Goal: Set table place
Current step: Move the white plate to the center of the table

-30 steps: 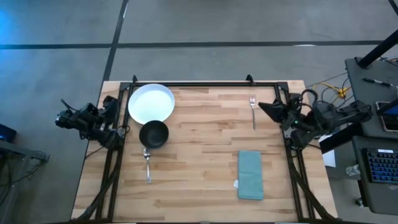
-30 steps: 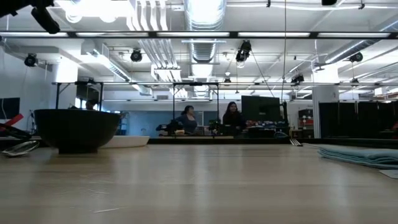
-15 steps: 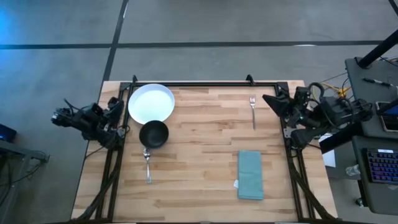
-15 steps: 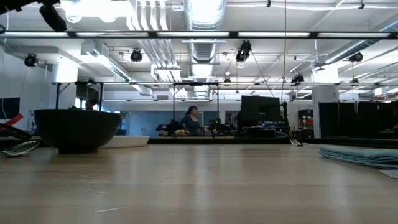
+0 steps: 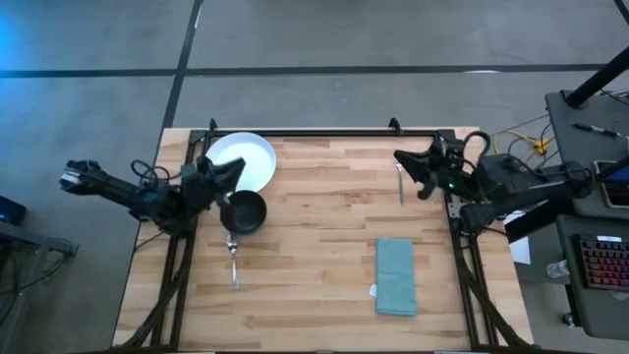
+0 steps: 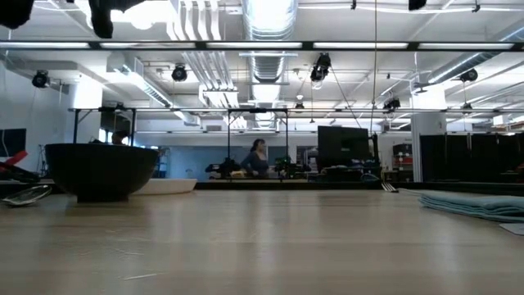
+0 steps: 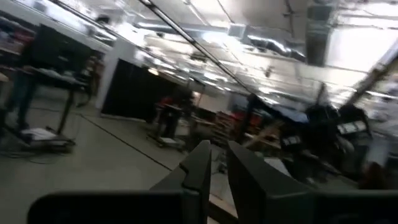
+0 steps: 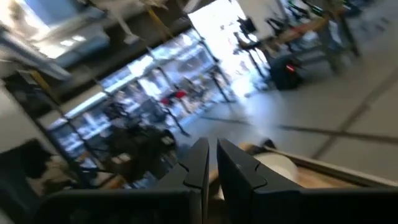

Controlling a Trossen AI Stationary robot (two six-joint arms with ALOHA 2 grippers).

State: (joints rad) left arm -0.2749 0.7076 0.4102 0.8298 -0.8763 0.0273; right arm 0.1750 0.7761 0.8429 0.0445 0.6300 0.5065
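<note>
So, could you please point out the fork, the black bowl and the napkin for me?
fork (image 5: 400, 177), high view, middle of its handle.
black bowl (image 5: 244, 211), high view, centre of its inside.
napkin (image 5: 395, 276), high view, middle of the cloth.

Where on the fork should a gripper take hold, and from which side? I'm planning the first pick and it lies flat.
Probably mid-handle, from straight above. The fork lies flat on the table, handle along the planks' short direction, tines toward the far edge, so fingers should straddle the thin handle crosswise. The right gripper, nearly shut, is right beside it and would need opening first.
</note>
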